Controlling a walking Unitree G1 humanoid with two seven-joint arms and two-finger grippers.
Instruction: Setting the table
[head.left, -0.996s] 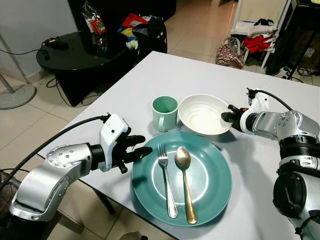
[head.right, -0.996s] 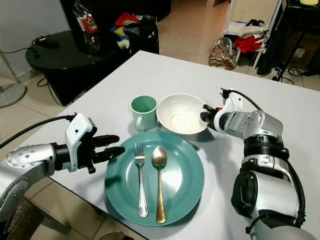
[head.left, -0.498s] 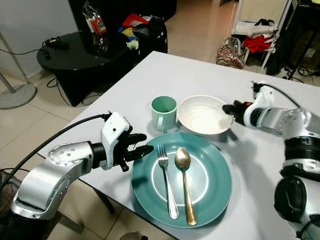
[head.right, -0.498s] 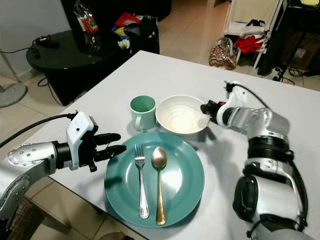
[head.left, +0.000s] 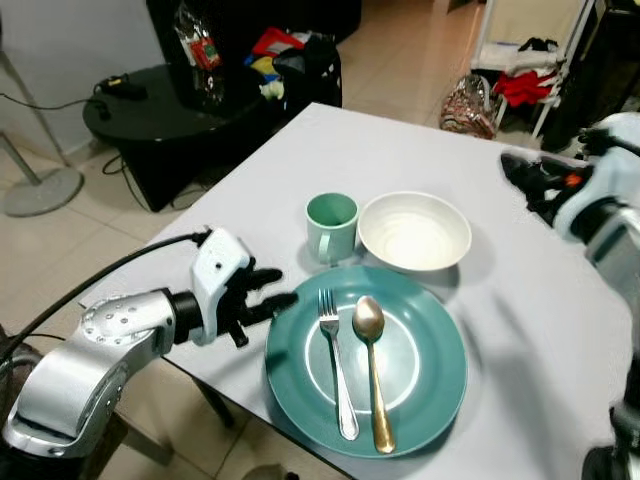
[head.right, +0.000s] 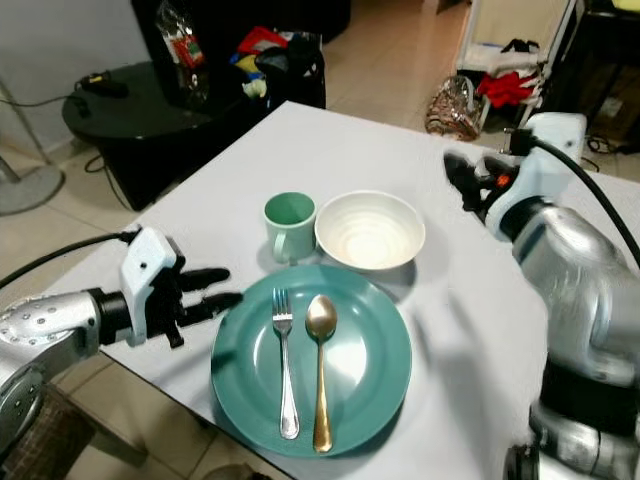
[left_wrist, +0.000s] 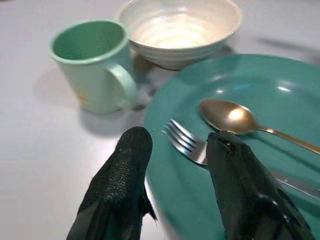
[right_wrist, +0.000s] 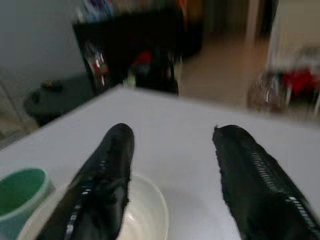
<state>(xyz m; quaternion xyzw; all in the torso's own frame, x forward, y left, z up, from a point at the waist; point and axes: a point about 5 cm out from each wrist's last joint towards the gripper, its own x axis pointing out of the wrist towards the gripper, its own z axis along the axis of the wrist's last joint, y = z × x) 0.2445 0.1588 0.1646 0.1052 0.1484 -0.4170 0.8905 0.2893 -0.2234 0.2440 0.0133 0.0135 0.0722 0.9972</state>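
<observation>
The left gripper (head.left: 268, 297) hovered at the left rim of the teal plate (head.left: 440, 350), its two black fingers spread and holding nothing, pointing right across the plate. The fork (head.left: 334, 373) lay just beyond the fingertips, its long axis running near to far with the tines at the far end, so it sat crosswise to the gripper's reach; the gold spoon (head.left: 373, 374) lay parallel just right of it. This arm was much the nearer to the cutlery. The right gripper (head.right: 468, 183) was raised above the bench (head.left: 540, 330) right of the white bowl (head.left: 414, 231), fingers apart and empty. A green mug (head.left: 330, 225) stood just left of the bowl, beyond the plate. The right arm was motion-blurred, and its wrist view too soft for fine detail.
</observation>
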